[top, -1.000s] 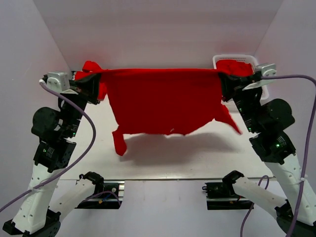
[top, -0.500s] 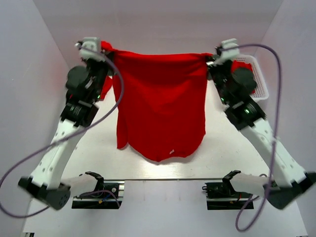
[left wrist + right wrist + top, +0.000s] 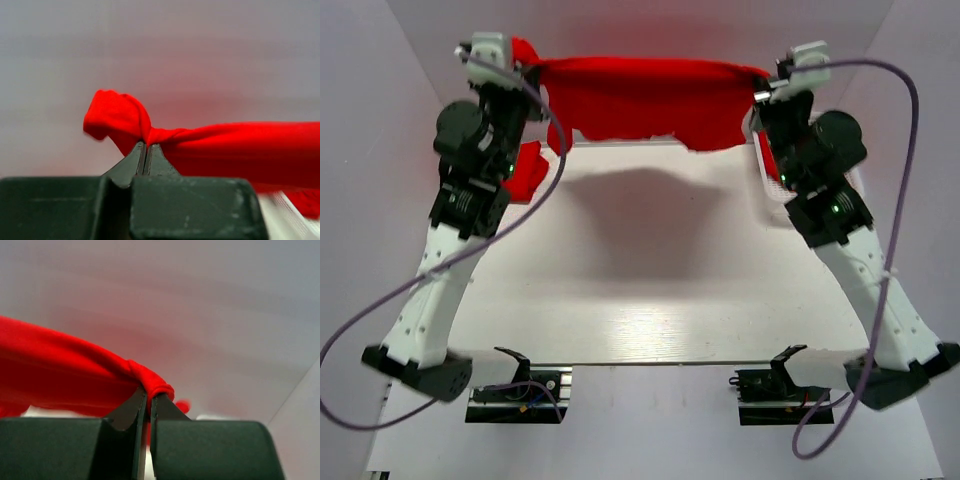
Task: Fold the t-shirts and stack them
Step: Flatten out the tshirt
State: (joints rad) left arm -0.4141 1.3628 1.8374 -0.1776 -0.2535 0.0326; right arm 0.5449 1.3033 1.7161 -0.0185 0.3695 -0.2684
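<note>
Left gripper [image 3: 146, 151] and right gripper [image 3: 149, 399] each clamp a corner of the t-shirt [image 3: 650, 95], stretched aloft. Spreading step; next move is probably to lay it flat.

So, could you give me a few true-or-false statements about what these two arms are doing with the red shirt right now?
1. The left gripper and the right gripper are both pinching the red shirt. True.
2. The shirt lies flat on the table. False: it is held up off the table, stretched between the two grippers.
3. Another red cloth sits beside the left arm. True.
4. The left gripper's fingers are spread wide open. False: they are shut on a bunched corner of the shirt.
</note>
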